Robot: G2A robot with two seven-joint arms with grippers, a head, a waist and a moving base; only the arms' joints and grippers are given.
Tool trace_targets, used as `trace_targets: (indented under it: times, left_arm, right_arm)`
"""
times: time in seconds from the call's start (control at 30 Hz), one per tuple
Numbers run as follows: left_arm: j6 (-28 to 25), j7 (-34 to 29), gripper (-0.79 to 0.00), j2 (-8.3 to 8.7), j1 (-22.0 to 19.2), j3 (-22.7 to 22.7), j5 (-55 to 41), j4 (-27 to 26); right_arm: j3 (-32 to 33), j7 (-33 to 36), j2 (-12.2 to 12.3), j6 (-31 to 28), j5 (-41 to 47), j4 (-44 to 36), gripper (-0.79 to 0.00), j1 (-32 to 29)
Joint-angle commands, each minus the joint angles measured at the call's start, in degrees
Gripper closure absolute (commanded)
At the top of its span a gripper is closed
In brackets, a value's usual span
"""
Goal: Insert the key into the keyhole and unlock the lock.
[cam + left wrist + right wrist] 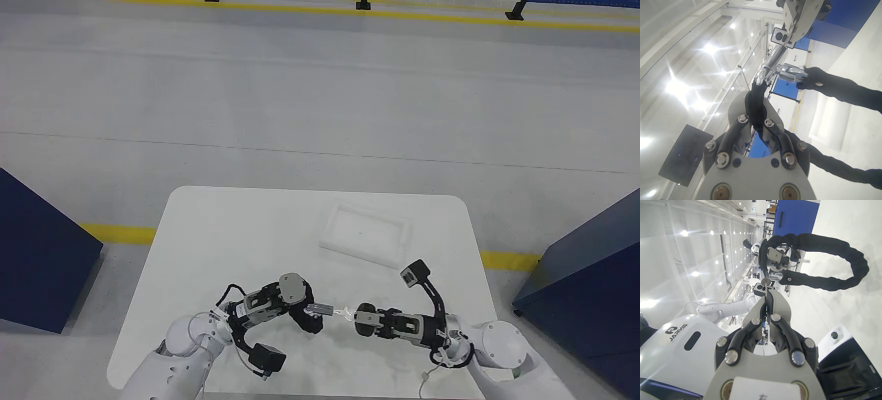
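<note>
1. The right pincer (767,294) is clenched on the key (765,287). The key shows edge-on as a thin blade reaching out past the fingertips.
2. The key's tip meets the slot in the round chrome face of the lock (765,281). How far it sits inside the keyhole cannot be told.
3. The left pincer (758,88) is also clenched, grasping the lock by its black sleeve, where it joins the shiny metal. A curved chrome piece juts out just beside that grip.
4. Seen from above, the two pincers meet almost tip to tip, with the lock and key between them. Both are held in the air over the table (200,250), on the robot's side of the white tray (365,233).
5. The white tray lies flat on the table, a shallow rectangle turned slightly askew. The lock and key are well apart from it, nearer the table edge closest to the robot.
6. The lock's black sleeve loops out from the left pincer's grip and curves back in near the lock.
7. A dark blue partition (40,260) stands on the floor to one side of the tray, off the table. A second one stands on the opposite side.
8. A yellow floor line (120,233) runs behind the table, passing level with the tray.
</note>
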Motion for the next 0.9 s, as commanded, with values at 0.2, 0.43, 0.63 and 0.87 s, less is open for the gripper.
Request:
trace_targets:
  times: [0.2, 0.43, 0.63, 0.87]
  left_arm:
    - [0.9, -1.35, 0.0, 0.05, 0.23, -0.04, 0.91, -0.24]
    - [1.14, -2.08, 0.0, 0.13, 0.45, -0.15, 1.39, -0.72]
    - [2.27, -2.78, 0.0, 0.21, 0.76, -0.55, 1.38, -1.13]
    - [3.09, -3.87, 0.0, 0.32, 1.24, -0.94, 2.1, -1.71]
  right_arm:
    - [-0.93, -0.31, -0.13, 0.47, -1.72, -0.97, 0.0, 0.33]
    - [-1.95, -0.23, -0.25, 1.3, -2.41, -1.74, 0.0, 0.27]
    - [-2.73, -0.65, -0.38, 2.38, -2.55, -1.58, 0.0, 0.26]
    - [-3.19, -1.63, -0.55, 2.73, -1.83, -1.65, 0.0, 0.11]
